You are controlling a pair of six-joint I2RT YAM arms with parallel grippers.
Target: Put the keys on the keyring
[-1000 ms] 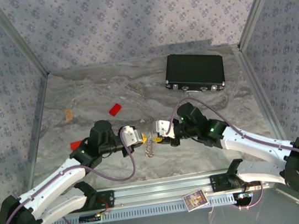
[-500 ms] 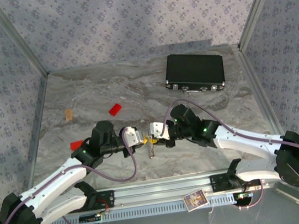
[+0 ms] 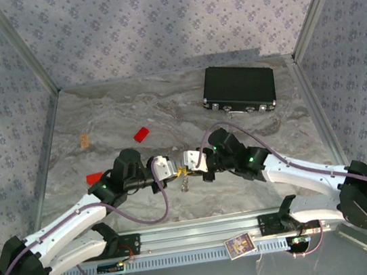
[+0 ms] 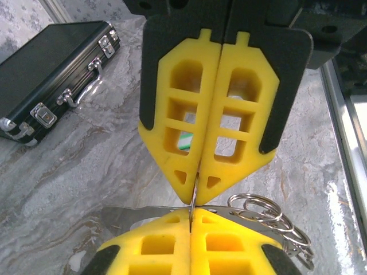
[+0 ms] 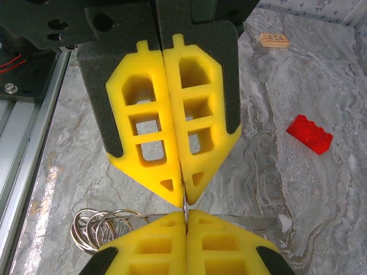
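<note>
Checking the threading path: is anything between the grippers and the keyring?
Nothing visible does. The left gripper and right gripper meet tip to tip, fingers shut, with the keyring loops right beside the tips.

Bright, even, diffuse light falls from above. On the counter (image 3: pixel 99 122) the arms and the black case (image 3: pixel 239 87) cast only soft, short shadows. In the left wrist view a pale glare streak lies on the counter by the rail (image 4: pixel 344 114), the keyring (image 4: pixel 261 209) glints, and the nearest fingers (image 4: pixel 229 252) look slightly soft.
</note>
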